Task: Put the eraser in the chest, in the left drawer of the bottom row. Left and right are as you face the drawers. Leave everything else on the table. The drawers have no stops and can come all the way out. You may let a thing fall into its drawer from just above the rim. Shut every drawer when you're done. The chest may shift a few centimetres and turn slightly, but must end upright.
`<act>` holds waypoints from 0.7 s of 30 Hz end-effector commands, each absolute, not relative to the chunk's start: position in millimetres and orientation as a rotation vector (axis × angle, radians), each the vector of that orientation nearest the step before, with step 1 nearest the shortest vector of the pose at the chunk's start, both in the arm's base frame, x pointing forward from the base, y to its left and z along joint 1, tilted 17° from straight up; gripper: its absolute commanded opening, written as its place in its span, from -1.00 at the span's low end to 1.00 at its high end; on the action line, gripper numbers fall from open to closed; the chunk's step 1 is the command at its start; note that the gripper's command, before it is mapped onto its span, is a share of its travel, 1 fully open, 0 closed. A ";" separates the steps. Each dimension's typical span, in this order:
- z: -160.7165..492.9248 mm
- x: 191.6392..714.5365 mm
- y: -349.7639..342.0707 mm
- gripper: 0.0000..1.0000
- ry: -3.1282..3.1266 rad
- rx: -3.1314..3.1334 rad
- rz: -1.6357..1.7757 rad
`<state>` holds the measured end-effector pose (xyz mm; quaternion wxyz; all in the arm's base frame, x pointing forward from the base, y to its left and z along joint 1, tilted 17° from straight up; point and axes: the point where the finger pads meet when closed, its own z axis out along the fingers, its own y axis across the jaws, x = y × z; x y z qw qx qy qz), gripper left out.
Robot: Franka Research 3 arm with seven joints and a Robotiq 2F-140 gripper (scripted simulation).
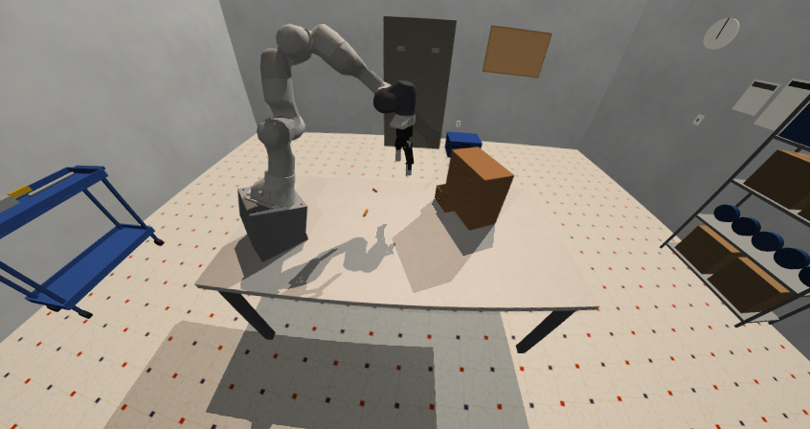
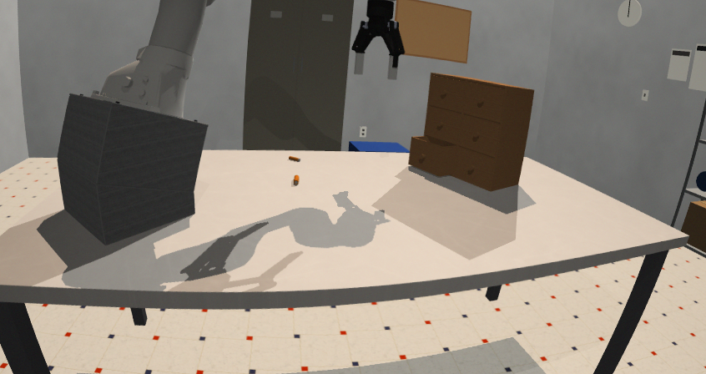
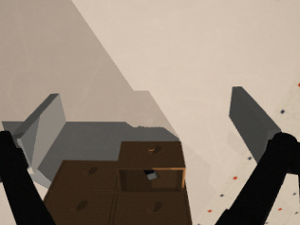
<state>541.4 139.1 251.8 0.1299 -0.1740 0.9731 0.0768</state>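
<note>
The brown chest point(image 1: 475, 186) stands on the right half of the table and also shows in the exterior view point(image 2: 473, 129). Its bottom-left drawer point(image 2: 431, 154) is pulled out; the other drawers look shut. In the wrist view the open drawer point(image 3: 153, 179) holds a small grey-white block point(image 3: 151, 176), which looks like the eraser. My gripper point(image 2: 375, 68) is open and empty. It hangs high above the table, up and to the left of the chest front, fingers pointing down point(image 1: 403, 162). In the wrist view its fingers frame the chest from above.
The dark robot base block point(image 2: 128, 164) stands at the left. A blue box point(image 2: 379, 146) sits behind the table.
</note>
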 end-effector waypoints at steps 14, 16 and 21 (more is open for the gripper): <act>251.5 540.2 139.5 1.00 2.832 -0.486 0.229; 251.1 540.9 139.8 1.00 2.829 -0.485 0.230; 249.5 543.7 141.2 1.00 2.810 -0.479 0.234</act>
